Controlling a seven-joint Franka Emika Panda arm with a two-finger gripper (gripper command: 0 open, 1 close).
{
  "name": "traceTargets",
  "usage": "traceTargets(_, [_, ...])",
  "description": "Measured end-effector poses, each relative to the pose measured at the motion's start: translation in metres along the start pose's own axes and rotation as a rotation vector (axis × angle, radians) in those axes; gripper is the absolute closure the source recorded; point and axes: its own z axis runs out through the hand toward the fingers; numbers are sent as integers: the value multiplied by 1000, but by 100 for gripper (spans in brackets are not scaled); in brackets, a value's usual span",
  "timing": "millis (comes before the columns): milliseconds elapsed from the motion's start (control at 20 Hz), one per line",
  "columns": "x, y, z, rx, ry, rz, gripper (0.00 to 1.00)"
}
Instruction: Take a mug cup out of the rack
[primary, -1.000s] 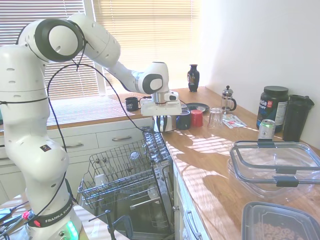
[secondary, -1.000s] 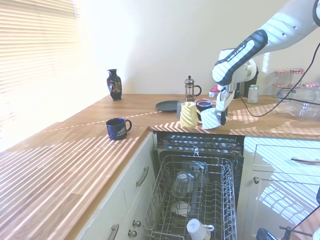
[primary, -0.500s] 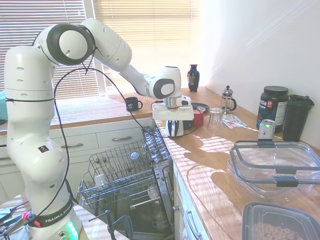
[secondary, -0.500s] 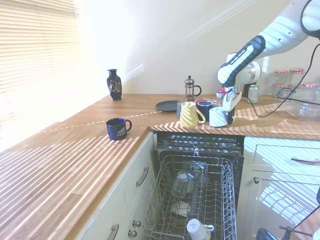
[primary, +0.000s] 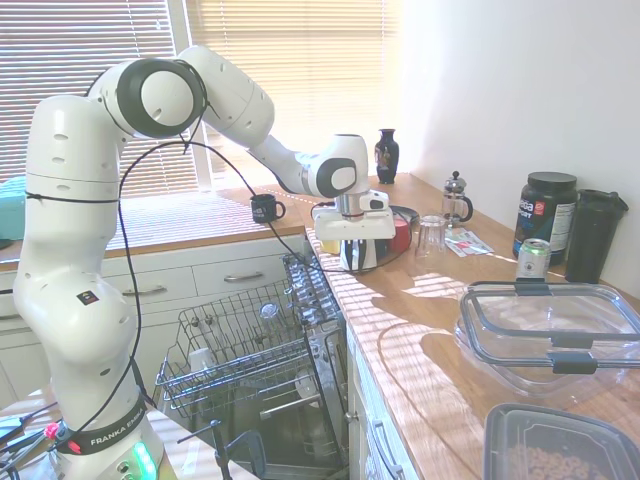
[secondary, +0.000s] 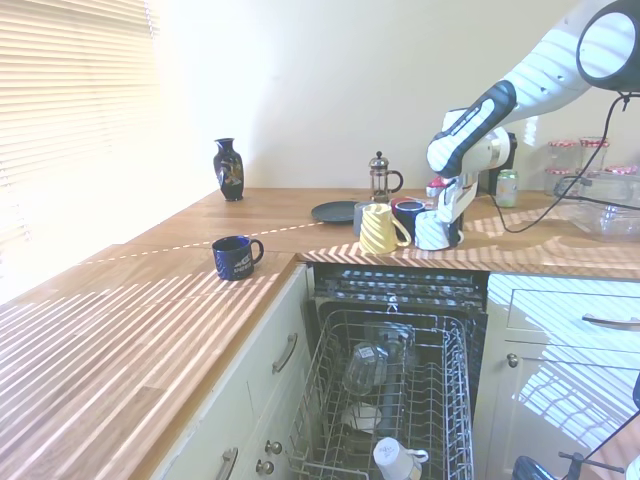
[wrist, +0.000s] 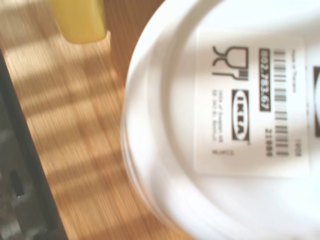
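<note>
A: Second exterior view — jaws state?
B: Can't tell, they're down at the side of the mug cup, upside down on worktop, right-centre of frame.
A: Nearby?
B: Yellow mug just left. Rack below, lower centre.

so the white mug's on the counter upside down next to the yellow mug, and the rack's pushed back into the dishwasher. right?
Not quite. The rack is pulled out in front of the open dishwasher, as the second exterior view shows. The rest holds: the white mug stands on the counter beside the yellow mug, and the wrist view shows its base label facing up, so it is upside down.
</note>
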Motion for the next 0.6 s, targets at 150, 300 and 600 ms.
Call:
traceTargets(150, [0, -3, -1, -4, 3, 8, 0])
traceTargets(300, [0, -2, -6, -11, 12, 13, 0])
traceTargets(600, [-24, 5, -43, -2, 48, 21, 0])
